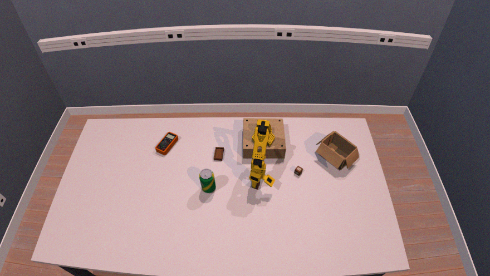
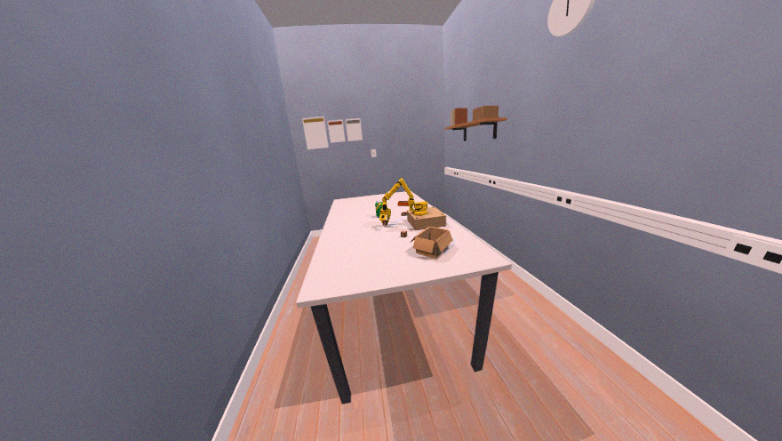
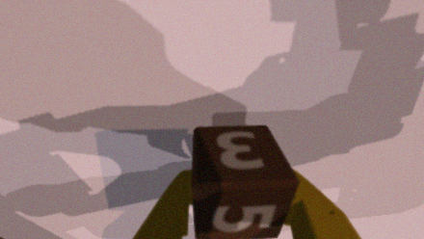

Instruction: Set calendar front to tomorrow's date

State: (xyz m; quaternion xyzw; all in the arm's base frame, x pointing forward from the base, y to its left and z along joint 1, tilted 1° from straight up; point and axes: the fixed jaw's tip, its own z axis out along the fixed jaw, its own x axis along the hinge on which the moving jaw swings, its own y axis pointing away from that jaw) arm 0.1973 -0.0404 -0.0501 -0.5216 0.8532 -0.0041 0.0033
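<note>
My gripper (image 1: 255,185) is shut on a dark brown number cube (image 3: 241,180) and holds it above the white table top, in front of my base. In the wrist view the cube shows a 3 on the face turned away from me and a 5 on the face below it, between my two yellow fingers. A second brown cube (image 1: 298,170) lies on the table to the right of my arm. The small brown calendar tray (image 1: 218,153) stands empty to the left of my base. In the exterior view the arm (image 2: 391,199) and cube (image 2: 403,234) are small.
A green soda can (image 1: 207,181) stands left of my gripper. An orange multimeter (image 1: 166,142) lies at the back left. An open cardboard box (image 1: 337,149) stands upright at the right. My base sits on a wooden block.
</note>
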